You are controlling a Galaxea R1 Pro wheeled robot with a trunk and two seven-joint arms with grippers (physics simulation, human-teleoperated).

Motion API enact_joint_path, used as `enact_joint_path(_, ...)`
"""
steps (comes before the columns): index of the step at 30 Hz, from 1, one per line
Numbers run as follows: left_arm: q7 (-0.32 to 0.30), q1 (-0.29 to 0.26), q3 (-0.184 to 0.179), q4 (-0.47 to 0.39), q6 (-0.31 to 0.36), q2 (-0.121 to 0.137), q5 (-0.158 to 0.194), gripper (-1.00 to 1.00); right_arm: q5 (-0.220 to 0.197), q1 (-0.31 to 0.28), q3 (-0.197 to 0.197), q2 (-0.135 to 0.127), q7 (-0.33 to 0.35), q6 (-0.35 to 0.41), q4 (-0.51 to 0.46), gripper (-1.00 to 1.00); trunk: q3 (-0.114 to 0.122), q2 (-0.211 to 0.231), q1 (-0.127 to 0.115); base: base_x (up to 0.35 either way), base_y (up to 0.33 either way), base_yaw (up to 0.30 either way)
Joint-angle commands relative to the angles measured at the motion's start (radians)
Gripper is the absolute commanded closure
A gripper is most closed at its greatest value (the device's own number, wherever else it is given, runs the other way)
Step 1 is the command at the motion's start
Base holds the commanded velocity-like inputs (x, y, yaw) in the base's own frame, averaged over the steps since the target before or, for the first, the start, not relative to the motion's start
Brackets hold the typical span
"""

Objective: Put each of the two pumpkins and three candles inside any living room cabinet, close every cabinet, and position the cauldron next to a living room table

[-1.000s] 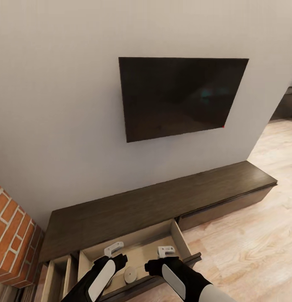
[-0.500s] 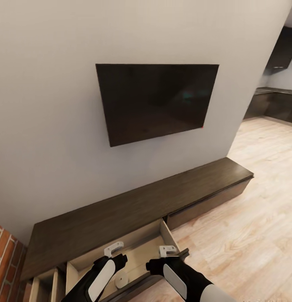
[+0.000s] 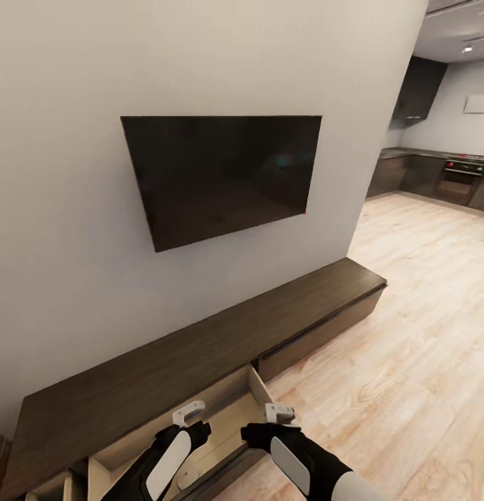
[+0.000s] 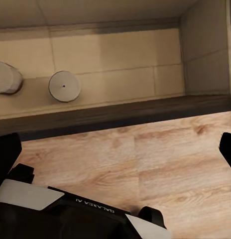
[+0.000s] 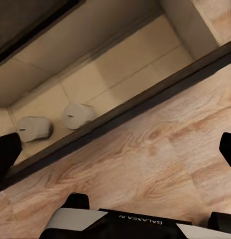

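Right now I have both arms hanging over the open drawer [image 3: 221, 417] of the cabinet [image 3: 200, 348] below the wall TV [image 3: 221, 177]. My left jaws [image 3: 188, 415] and right jaws [image 3: 279, 414] stand spread wide, holding nothing. Two candles [image 4: 64, 85] lie on the drawer's pale floor, near each other, just behind its dark front. Wooden flooring [image 3: 409, 348] runs towards the kitchen.
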Motion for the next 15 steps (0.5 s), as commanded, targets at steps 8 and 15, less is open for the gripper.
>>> enact_joint_path(8, 0.012, -0.001, -0.004, -0.002, 0.0, 0.001, 0.007, -1.0, -0.055, -0.002, 0.008, 0.0, -0.008, -0.041, 0.001, -1.0, 0.021, 0.03, -0.017, 0.0, 0.0, -0.24)
enact_joint_path(15, 0.008, -0.001, -0.006, -0.006, 0.0, 0.001, 0.007, -1.0, -0.057, -0.001, 0.009, 0.0, -0.005, -0.043, 0.004, -1.0, 0.029, 0.03, -0.017, 0.0, 0.0, -0.24)
